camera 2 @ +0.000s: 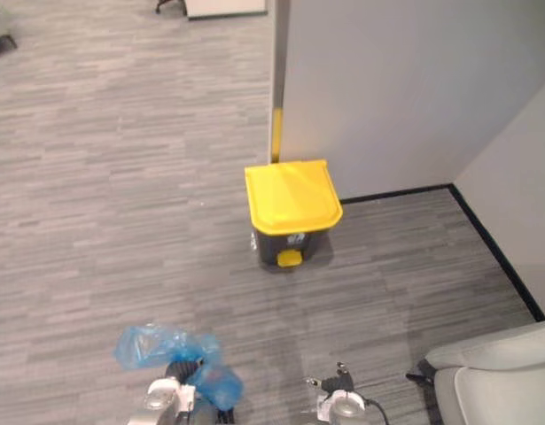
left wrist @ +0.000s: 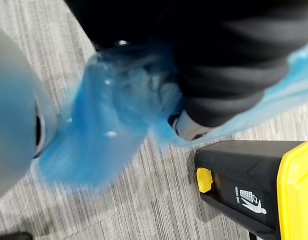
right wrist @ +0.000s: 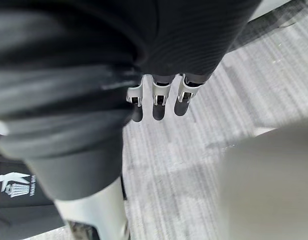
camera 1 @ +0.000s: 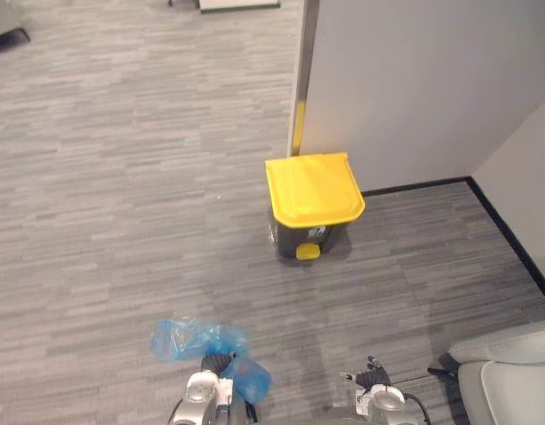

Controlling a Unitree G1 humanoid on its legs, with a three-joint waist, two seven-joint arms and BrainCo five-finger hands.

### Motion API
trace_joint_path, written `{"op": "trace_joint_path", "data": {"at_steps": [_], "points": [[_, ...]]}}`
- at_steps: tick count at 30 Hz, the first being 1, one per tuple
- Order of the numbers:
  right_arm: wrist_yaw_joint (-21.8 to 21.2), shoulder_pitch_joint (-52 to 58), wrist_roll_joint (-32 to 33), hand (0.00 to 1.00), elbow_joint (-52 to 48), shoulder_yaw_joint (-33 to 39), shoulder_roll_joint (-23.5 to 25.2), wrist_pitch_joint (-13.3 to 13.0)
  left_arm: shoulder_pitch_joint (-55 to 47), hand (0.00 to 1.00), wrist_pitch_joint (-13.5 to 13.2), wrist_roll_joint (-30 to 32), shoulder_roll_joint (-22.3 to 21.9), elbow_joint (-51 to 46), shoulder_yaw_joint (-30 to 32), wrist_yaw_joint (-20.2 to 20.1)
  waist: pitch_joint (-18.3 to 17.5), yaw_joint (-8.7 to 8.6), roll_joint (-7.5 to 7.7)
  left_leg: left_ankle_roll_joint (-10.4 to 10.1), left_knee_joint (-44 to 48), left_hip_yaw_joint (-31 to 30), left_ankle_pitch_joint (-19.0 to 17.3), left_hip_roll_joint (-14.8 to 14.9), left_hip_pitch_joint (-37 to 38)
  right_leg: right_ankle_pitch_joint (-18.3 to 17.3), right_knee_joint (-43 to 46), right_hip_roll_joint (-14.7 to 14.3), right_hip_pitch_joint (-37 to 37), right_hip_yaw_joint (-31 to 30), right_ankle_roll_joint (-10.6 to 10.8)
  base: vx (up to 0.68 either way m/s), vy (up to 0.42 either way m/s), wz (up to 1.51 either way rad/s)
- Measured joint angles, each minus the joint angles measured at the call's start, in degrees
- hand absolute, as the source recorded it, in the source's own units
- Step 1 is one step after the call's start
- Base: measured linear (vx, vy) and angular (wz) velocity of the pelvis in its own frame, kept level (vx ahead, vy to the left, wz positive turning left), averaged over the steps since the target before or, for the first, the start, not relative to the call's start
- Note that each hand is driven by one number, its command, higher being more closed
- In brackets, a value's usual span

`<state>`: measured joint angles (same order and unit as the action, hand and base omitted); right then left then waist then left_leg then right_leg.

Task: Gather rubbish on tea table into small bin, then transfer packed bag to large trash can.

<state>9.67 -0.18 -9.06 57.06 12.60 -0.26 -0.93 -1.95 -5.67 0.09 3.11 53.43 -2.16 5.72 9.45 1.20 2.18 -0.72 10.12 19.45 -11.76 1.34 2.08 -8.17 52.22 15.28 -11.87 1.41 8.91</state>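
A trash can with a shut yellow lid (camera 1: 312,186), a dark grey body (left wrist: 244,190) and a yellow pedal stands on the carpet against the corner of a wall, ahead of me. A crumpled blue plastic bag (camera 1: 190,340) hangs off the floor from my left hand (camera 1: 216,366), low in the eye views and short of the can. In the left wrist view the bag (left wrist: 101,140) bunches around the hand's dark cover (left wrist: 229,85). My right hand (right wrist: 155,102) hangs to the right with straight fingers and holds nothing. The can's dark side (right wrist: 13,200) shows beside it.
A grey partition wall (camera 1: 414,88) rises behind the can, with black skirting (camera 1: 511,243) running along the right wall. A pale grey seat (camera 1: 511,381) sits at the lower right. Grey striped carpet (camera 1: 121,177) stretches to the left and far side.
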Motion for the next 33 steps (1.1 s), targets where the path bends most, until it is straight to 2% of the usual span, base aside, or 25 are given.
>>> {"op": "trace_joint_path", "data": {"at_steps": [1, 2, 4, 5, 6, 7, 8, 9, 10, 12, 13, 14, 16, 17, 18, 20, 21, 22, 23, 26, 28, 33], "points": [[-0.04, -0.05, 0.02, 0.00, 0.00, -0.46, -0.03, -0.09, 0.03, 1.00, 0.06, -0.15, 0.72, 0.23, 0.13, 0.47, 0.09, -0.17, 0.02, 0.01, -0.28, 0.05, -0.45, -0.01, 1.84, -3.53, 3.10, -0.13, -2.61, 1.48, -1.21, 0.23, 0.016, -0.04], [-0.06, -0.37, -0.01, 0.00, -0.01, -0.82, -0.02, -0.13, 0.09, 1.00, 0.04, -0.17, 1.06, 0.23, 0.22, 0.66, 0.09, -0.45, -0.05, 0.02, -0.95, 0.00, -0.49, 0.11, 2.93, -5.44, 3.18, -0.44, -4.11, 2.94, -2.23, 0.28, -0.015, 0.08], [-0.08, -1.63, -0.02, 0.00, -0.08, -1.55, -0.70, -0.28, 0.91, 1.00, 0.01, -0.22, 1.18, 0.33, 0.77, 0.71, 0.46, -1.12, -1.28, -0.01, -2.11, -0.41, -0.48, 1.88, 4.96, -8.40, -5.13, -3.04, -7.75, 8.72, -5.19, 0.31, -0.091, 0.20], [-0.06, -1.90, 0.00, 0.00, -0.08, -1.51, -0.82, -0.34, 1.19, 1.00, 0.00, -0.22, 1.15, 0.41, 0.90, 0.70, 0.65, -1.18, -1.59, -0.01, -2.13, -0.74, -0.48, 2.49, 5.22, -8.01, -9.56, -4.13, -8.51, 9.75, -5.60, 0.35, -0.174, 0.30], [-0.05, -2.18, 0.00, 0.00, 0.01, -1.61, -0.81, -0.38, 1.52, 1.00, -0.05, -0.21, 1.25, 0.83, 1.02, 0.69, 0.66, -1.38, -1.53, -0.02, -2.55, -1.61, -0.48, 2.89, 5.96, -4.74, -19.39, -5.91, -8.98, 10.30, -6.08, 0.31, -0.178, 0.40], [-0.06, -1.91, 0.02, 0.00, 0.32, -1.71, -0.67, -0.27, 1.53, 1.00, -0.09, -0.20, 1.68, 1.12, 0.98, 0.64, 0.19, -1.55, -0.01, -0.65, -3.60, -3.03, -0.69, 1.76, 7.11, 2.51, -29.40, -6.69, -7.88, 9.78, -7.33, 0.28, -0.157, 0.47], [-0.18, -2.18, 0.04, 0.00, 0.48, -1.38, -1.10, -0.35, 2.33, 1.00, 0.04, -0.19, 1.12, 2.38, 1.07, 0.78, 1.03, -2.10, -1.18, -1.74, -4.43, -4.95, -1.12, 2.35, 8.62, 5.45, -29.70, -7.55, -6.34, 10.04, -9.27, 0.34, -0.159, 0.27], [-0.10, -2.86, -0.05, 0.00, 0.59, -1.39, -2.20, -0.23, 2.43, 1.00, -0.09, -0.15, 0.30, 2.95, 1.04, 0.50, 0.94, -1.46, -3.16, -1.99, -5.62, -6.71, -0.79, 3.60, 8.68, 5.14, -30.47, -8.97, -5.40, 10.39, -9.30, 0.38, -0.188, 0.10], [-0.08, -3.22, -0.06, 0.00, 0.68, -0.95, -2.64, -0.18, 2.30, 1.00, -0.14, -0.15, -0.16, 3.22, 1.03, 0.45, 1.15, -1.32, -3.65, -2.74, -5.78, -8.32, 0.13, 3.73, 8.93, 3.27, -29.24, -9.16, -5.53, 10.43, -9.37, 0.35, -0.177, 0.02], [-0.05, -2.87, 0.18, 0.00, 0.99, 0.92, -2.35, -0.04, 2.89, 1.00, -0.13, 0.07, -0.80, 3.42, 1.02, 0.34, 1.12, -2.11, -3.73, -3.65, -4.36, -9.81, 0.96, 4.20, 9.28, 0.26, -27.56, -8.66, -4.61, 11.88, -9.53, 0.27, -0.152, 0.35], [0.01, -2.02, 0.06, 0.00, 0.10, 1.28, -2.08, 0.01, 3.03, 1.00, -0.13, 0.47, -1.34, 3.40, 1.03, 0.00, 1.22, -2.40, -3.51, -3.79, 0.18, -10.40, 0.88, 4.92, 8.45, -1.24, -27.92, -8.24, -2.03, 13.45, -9.49, 0.27, -0.135, 0.60], [0.03, -1.41, 0.05, 0.00, -0.04, 1.29, -2.01, -0.05, 3.47, 1.00, -0.13, 0.86, -1.87, 3.19, 1.03, -0.21, 1.20, -2.41, -3.32, -4.83, 4.64, -10.71, 0.55, 5.69, 7.18, -1.74, -29.03, -8.30, 0.06, 14.21, -9.62, 0.25, -0.118, 0.68], [0.02, -0.20, 0.08, 0.00, -0.08, -0.15, -2.03, 0.02, 3.31, 1.00, -0.13, 0.95, -3.47, 1.14, 1.07, -0.96, 1.03, -1.81, -2.88, -9.45, 23.59, -10.14, 1.51, 9.18, -0.64, -2.13, -32.52, -8.51, 5.19, 16.41, -10.01, 0.24, -0.064, 0.35], [0.03, -0.01, 0.09, 0.00, -0.11, -0.41, -2.00, 0.14, 3.02, 1.00, -0.15, 0.94, -4.04, 0.50, 1.08, -1.03, 0.96, -1.37, -2.90, -9.27, 27.56, -8.40, 0.94, 10.69, -2.40, -2.10, -33.43, -8.64, 6.60, 16.54, -10.28, 0.25, 0.005, -0.05], [0.03, -0.02, 0.14, 0.00, -0.17, -0.50, -1.86, 0.20, 2.56, 1.00, -0.14, 0.94, -4.55, -0.06, 1.11, -1.10, 0.76, -1.17, -2.89, -7.91, 29.24, -5.48, -0.59, 12.02, -4.21, -2.08, -34.75, -8.77, 8.23, 16.35, -10.26, 0.24, 0.038, -0.22], [0.09, -0.12, 0.17, 0.00, -0.31, -0.23, -1.65, 0.26, 2.26, 1.00, -0.12, 0.95, -4.85, -0.43, 1.13, -1.18, 0.67, -0.96, -2.57, -5.80, 25.05, -1.55, -2.73, 12.31, -6.12, -1.88, -36.11, -8.32, 9.79, 14.95, -9.92, 0.23, 0.085, -0.34], [0.13, -0.12, 0.19, 0.00, -0.48, 0.25, -1.45, 0.27, 2.27, 1.00, -0.12, 0.95, -4.84, -0.49, 1.20, -1.17, 0.68, -0.82, -2.57, -5.36, 19.88, -1.10, -2.70, 11.64, -6.17, -1.50, -36.34, -8.14, 10.25, 13.68, -9.29, 0.21, 0.181, -0.56], [0.20, -0.02, 0.21, 0.00, -0.95, 0.69, -1.30, 0.36, 2.27, 1.00, -0.11, 0.98, -4.83, -0.51, 1.22, -1.16, 0.35, -0.70, -3.13, -4.11, 10.58, -1.48, 0.16, 10.65, -6.06, -1.19, -36.64, -8.27, 10.42, 12.28, -8.10, 0.25, 0.259, -0.63], [0.27, 0.12, 0.21, 0.00, -1.34, 0.88, -1.51, 0.43, 2.29, 1.00, -0.12, 1.04, -4.84, -0.34, 1.11, -1.21, -0.38, -0.73, -3.84, -5.27, 5.27, -2.58, 3.29, 9.75, -5.64, -1.65, -36.95, -8.92, 10.28, 10.68, -6.18, 0.20, 0.214, -0.52], [0.15, 1.44, 0.20, 0.00, -0.55, 1.06, 0.57, 0.73, 2.55, 1.00, -0.10, 1.46, -2.39, 0.30, 0.02, -1.18, -2.10, -1.35, -1.19, -4.37, 0.82, -1.49, 4.17, 6.12, -3.48, 0.48, -43.20, -7.25, 11.61, 6.53, -3.92, 0.17, 0.194, -0.15], [0.13, 1.33, 0.18, 0.00, 0.23, 1.32, 0.74, 0.84, 2.59, 1.00, -0.06, 2.02, -1.29, 1.34, -0.04, -1.01, -2.45, -1.26, -0.57, -3.83, -1.35, -1.04, 4.51, 4.87, -2.01, 1.61, -45.51, -6.64, 13.19, 5.63, -3.51, 0.11, 0.111, -0.09], [0.13, 0.90, 0.07, 0.00, 2.38, 1.70, -0.10, 0.71, 2.12, 1.00, -0.06, 2.07, 1.05, 2.54, -0.32, -0.90, -2.45, -1.25, -1.35, -3.68, -4.76, -0.97, 5.52, 3.57, -0.02, 1.80, -47.64, -6.51, 14.01, 4.39, -3.52, 0.06, 0.045, -0.05]]}}
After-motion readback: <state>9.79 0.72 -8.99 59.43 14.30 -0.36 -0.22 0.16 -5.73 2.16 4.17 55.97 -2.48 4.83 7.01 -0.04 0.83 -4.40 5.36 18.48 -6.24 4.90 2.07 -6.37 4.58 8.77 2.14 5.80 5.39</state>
